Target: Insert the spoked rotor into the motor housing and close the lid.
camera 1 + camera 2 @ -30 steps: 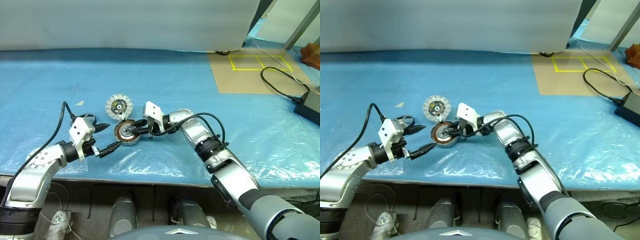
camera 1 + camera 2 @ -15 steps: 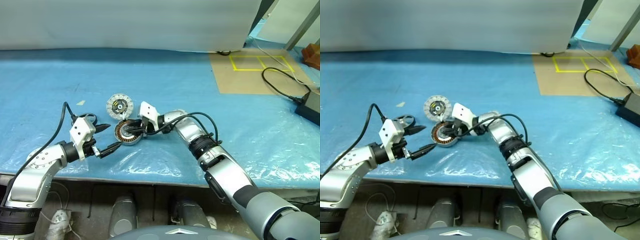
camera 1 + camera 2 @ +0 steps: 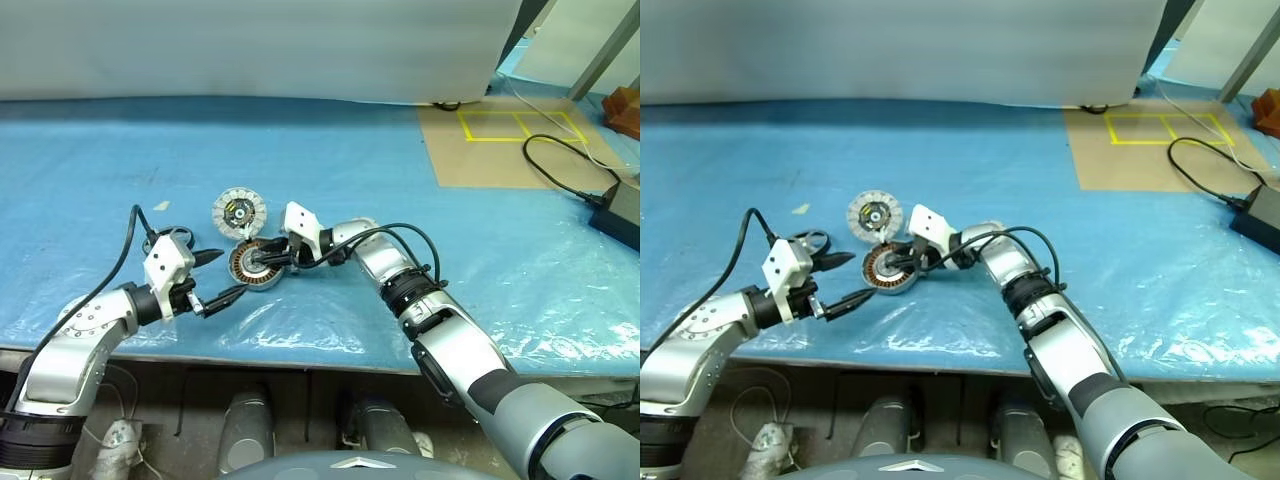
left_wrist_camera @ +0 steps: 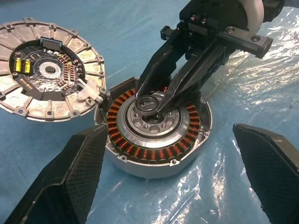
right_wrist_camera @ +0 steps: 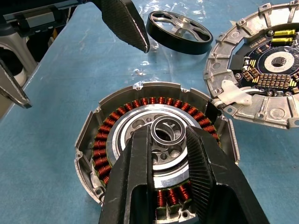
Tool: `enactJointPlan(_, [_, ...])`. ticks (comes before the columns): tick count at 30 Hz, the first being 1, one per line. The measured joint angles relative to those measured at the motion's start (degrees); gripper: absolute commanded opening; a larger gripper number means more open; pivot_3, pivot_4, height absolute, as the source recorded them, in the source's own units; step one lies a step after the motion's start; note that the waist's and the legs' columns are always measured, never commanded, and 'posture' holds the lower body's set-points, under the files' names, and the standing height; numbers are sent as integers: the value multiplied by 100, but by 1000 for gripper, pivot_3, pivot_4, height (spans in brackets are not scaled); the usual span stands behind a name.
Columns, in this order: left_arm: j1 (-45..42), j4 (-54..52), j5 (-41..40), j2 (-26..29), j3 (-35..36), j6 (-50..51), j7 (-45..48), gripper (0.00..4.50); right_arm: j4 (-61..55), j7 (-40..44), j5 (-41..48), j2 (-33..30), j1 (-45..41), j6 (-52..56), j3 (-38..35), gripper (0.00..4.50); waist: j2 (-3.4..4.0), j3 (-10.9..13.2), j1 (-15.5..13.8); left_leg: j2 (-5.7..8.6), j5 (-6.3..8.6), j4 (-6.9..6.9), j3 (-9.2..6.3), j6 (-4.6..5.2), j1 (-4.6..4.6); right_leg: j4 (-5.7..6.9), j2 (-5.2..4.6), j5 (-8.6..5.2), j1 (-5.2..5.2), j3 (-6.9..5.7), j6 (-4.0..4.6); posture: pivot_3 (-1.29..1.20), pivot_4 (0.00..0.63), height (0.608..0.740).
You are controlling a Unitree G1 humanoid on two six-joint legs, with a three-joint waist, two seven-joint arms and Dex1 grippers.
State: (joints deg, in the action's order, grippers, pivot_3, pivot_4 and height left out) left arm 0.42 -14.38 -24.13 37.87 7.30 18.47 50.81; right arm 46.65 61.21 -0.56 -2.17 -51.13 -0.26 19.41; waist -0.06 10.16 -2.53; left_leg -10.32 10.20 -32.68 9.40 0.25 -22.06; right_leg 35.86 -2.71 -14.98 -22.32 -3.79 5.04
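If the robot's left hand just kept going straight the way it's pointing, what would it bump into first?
Most likely the motor housing. The open left gripper points straight at it in the left wrist view, with only blue sheet before it. The right gripper is already over its centre, shut on a small ring, so it might touch that too.

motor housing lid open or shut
Open: the lid lies flipped back beside the motor housing, its circuit board up and the copper windings exposed.

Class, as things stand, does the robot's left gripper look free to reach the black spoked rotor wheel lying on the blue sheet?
Probably yes: the left gripper is open, and the black spoked rotor wheel lies beside it, uncovered.
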Motion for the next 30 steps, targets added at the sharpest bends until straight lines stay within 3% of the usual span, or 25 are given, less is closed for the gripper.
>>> enactJointPlan(30, [-9,1,11,-39,-33,0,-84,4500,-47,98,-176,2,17,-90,53,670,0,0,0,0,1,0,0,0,0,0,0,0,0,0,0,0,150,740])
